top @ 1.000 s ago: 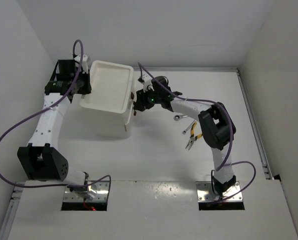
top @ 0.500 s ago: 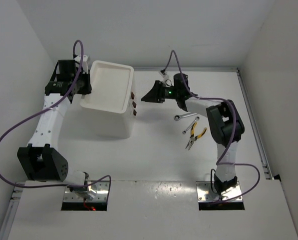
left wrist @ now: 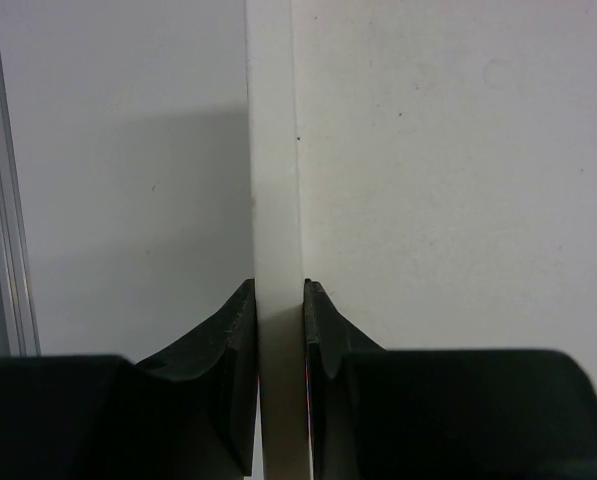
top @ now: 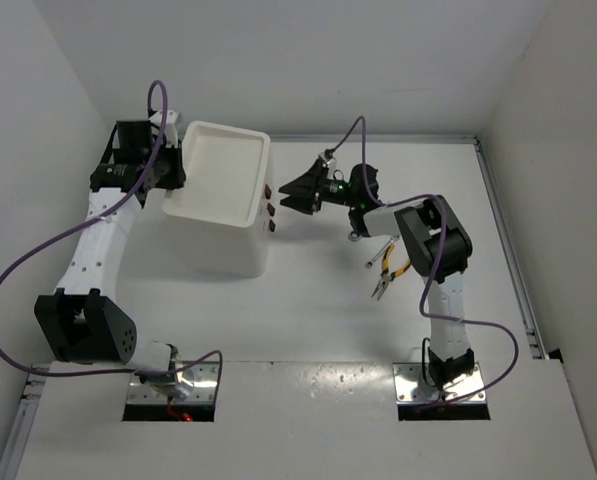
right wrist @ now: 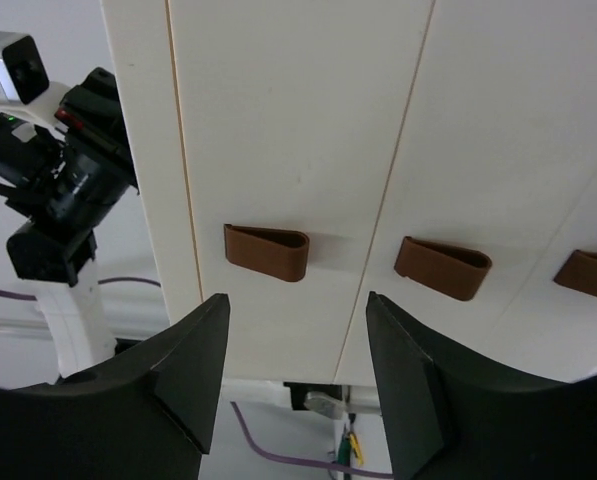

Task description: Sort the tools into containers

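The white box unit (top: 221, 235) stands left of centre, with its shallow top tray (top: 240, 150) bare. Three red-brown drawer handles (top: 271, 208) face right, and the drawers look shut. My left gripper (top: 175, 170) is shut on the tray's left rim (left wrist: 276, 200). My right gripper (top: 294, 196) is open and empty a short way from the drawer front. In the right wrist view its jaws (right wrist: 296, 300) stand apart below one handle (right wrist: 266, 252). A silver wrench (top: 358, 235), a second silver tool (top: 380, 252) and the yellow-handled pliers (top: 390, 272) lie on the table under the right arm. No screwdrivers are in view.
White walls close in the table at the back and on both sides. A metal rail (top: 503, 240) runs along the right edge. Purple cables loop from both arms. The left arm (right wrist: 58, 170) shows behind the box in the right wrist view.
My right gripper has risen and turned near the drawer handles. The left gripper and the box have not moved.
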Available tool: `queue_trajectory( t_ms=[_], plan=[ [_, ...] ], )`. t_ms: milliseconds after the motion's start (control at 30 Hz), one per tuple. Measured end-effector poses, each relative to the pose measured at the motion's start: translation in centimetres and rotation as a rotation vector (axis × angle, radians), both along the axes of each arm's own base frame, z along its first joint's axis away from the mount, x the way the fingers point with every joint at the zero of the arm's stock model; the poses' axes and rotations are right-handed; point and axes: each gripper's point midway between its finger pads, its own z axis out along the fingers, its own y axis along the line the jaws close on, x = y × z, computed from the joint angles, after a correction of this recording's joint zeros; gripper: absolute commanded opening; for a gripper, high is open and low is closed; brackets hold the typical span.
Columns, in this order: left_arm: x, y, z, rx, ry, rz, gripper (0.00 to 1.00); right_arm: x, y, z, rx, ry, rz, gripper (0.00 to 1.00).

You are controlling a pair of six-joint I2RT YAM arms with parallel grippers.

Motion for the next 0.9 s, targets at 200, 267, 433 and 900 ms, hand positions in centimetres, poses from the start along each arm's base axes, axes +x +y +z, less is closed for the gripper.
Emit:
queue_trajectory(
  t_ms=[200, 267, 433, 900],
  plan=[
    [0.0, -0.1, 0.0, -0.003, -0.003, -0.004, 0.00, -0.3, 1.1, 0.6, 0.050, 0.041, 0.018, 0.52],
    [0.0, -0.1, 0.0, -0.004, -0.003, -0.005, 0.00, -0.3, 1.3, 0.6, 0.058, 0.050, 0.022, 0.51],
    [0.0, -0.1, 0.0, -0.005, -0.005, -0.005, 0.00, -0.1, 1.8, 1.4, 0.075, 0.044, 0.029, 0.50],
    [0.0, -0.2, 0.0, -0.006, -0.009, -0.007, 0.00, 0.4, 2.9, 1.0, 0.084, 0.047, 0.045, 0.30]
  ],
)
